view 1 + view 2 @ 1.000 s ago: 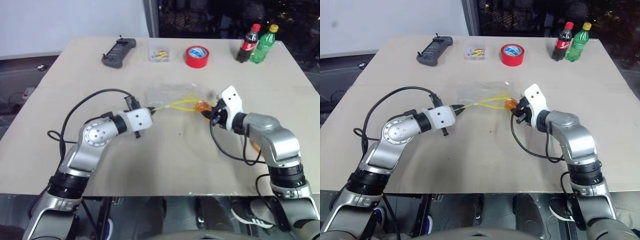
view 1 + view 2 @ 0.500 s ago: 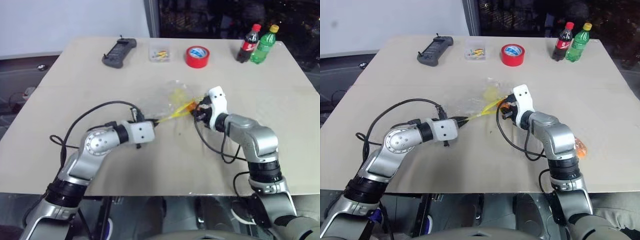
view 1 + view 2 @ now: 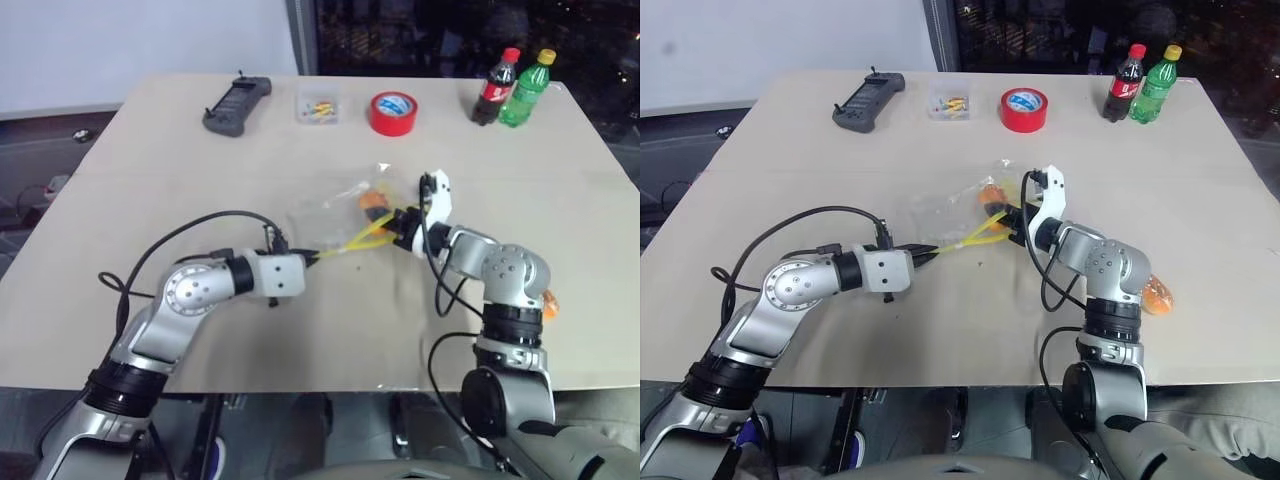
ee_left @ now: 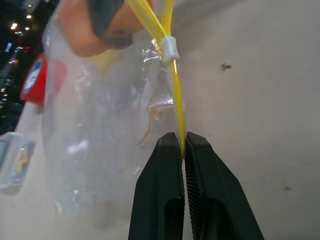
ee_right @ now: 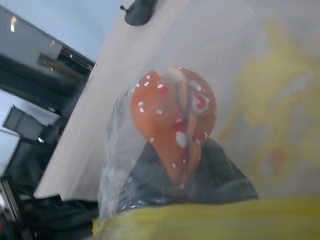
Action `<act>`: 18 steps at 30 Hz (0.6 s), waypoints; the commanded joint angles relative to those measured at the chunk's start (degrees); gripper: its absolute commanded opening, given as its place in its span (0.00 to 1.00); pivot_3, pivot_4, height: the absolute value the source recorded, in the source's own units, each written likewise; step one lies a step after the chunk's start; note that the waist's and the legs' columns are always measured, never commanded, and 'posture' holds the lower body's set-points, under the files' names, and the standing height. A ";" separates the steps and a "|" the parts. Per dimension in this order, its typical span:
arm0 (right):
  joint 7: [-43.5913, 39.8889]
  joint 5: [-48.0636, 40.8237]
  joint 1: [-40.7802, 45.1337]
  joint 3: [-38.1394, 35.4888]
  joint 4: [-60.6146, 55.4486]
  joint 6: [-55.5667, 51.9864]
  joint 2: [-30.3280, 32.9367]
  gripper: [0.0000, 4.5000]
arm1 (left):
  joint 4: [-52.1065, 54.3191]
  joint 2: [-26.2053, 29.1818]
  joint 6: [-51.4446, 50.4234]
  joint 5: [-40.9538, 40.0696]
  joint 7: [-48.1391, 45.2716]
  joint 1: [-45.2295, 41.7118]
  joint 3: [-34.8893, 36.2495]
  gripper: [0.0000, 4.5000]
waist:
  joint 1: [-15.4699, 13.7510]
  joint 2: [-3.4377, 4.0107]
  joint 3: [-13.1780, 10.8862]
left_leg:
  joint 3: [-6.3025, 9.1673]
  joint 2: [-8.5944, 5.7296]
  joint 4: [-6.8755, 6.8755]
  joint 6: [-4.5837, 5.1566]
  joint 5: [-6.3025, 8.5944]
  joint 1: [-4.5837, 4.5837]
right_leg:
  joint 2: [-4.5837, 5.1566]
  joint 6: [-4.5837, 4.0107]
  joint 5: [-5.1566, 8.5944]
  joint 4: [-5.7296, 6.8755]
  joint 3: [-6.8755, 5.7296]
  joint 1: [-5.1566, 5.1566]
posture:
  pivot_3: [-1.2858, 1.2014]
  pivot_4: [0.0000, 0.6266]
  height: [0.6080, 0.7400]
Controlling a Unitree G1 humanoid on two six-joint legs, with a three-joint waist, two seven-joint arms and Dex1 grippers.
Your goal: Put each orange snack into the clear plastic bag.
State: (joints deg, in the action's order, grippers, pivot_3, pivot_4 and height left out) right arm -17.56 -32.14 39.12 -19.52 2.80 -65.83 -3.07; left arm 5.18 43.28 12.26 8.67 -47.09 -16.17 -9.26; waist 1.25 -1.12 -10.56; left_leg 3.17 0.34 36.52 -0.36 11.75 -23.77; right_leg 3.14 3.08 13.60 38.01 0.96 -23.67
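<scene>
Left gripper is pinched tight on the yellow seal strip of the clear plastic bag, holding that end of the mouth up off the table around the middle of the tabletop. The strip runs from those fingertips across to the right gripper, so the bag's mouth sits stretched between the two hands.

Right gripper is poked into the bag's mouth with its fingers closed on one orange snack. In the right wrist view you can see the speckled orange piece right at the fingertips, with crinkly plastic wrapped around it and the yellow strip crossing in front. So that snack is inside the bag and in the gripper's grip. The bag itself hangs and bunches on the far side of the strip, toward the back edge.

The other orange snack is lying on the table near the right edge, just beside the right arm's elbow, well apart from the bag.

Along the back edge: a black controller, a small clear box, a red tape roll and two bottles by the back right corner.
</scene>
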 commanded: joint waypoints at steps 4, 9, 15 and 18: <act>2.53 15.87 -0.93 16.24 3.64 24.39 2.35 0.02 | -1.77 -0.02 3.07 -1.89 -0.17 -2.13 1.23 0.00 | 0.70 0.01 0.00 | -0.03 -0.01 0.00 0.00 0.00 -0.01 | 0.00 0.01 0.00 -0.01 0.01 -0.03 | 0.52 0.24 0.84; 4.55 19.46 -0.78 19.15 7.86 32.51 0.93 0.42 | -2.68 -2.05 0.37 -1.77 1.36 -3.56 1.35 0.00 | 1.22 0.00 0.00 | -0.05 0.00 -0.03 0.00 0.00 0.00 | -0.01 0.00 0.00 0.01 0.05 -0.04 | 0.52 0.24 0.84; -0.65 15.29 -6.01 19.31 -4.86 28.44 4.63 0.61 | -2.85 -5.26 -6.05 -0.89 4.32 -5.04 1.80 0.00 | 0.83 0.00 0.00 | 0.01 -0.02 -0.02 0.00 0.00 -0.06 | 0.01 0.01 0.00 -0.03 0.01 -0.03 | 0.52 0.24 0.84; -2.96 11.95 -9.44 18.59 -13.03 24.17 8.03 0.61 | -3.07 -6.21 -7.93 -0.82 5.38 -5.95 1.72 0.00 | 0.88 0.00 0.00 | 0.02 -0.01 -0.02 0.00 0.00 -0.05 | 0.00 0.01 0.00 -0.01 0.00 -0.03 | 0.52 0.24 0.84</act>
State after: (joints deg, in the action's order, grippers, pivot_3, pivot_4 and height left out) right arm -18.12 -16.85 31.26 -0.17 -1.75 -38.73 2.97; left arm 1.54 37.62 5.63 7.82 -43.20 -20.55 -8.89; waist 2.12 -1.12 -10.57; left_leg 3.19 0.33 36.49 -0.36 11.75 -23.82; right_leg 3.14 3.09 13.60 38.00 0.97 -23.71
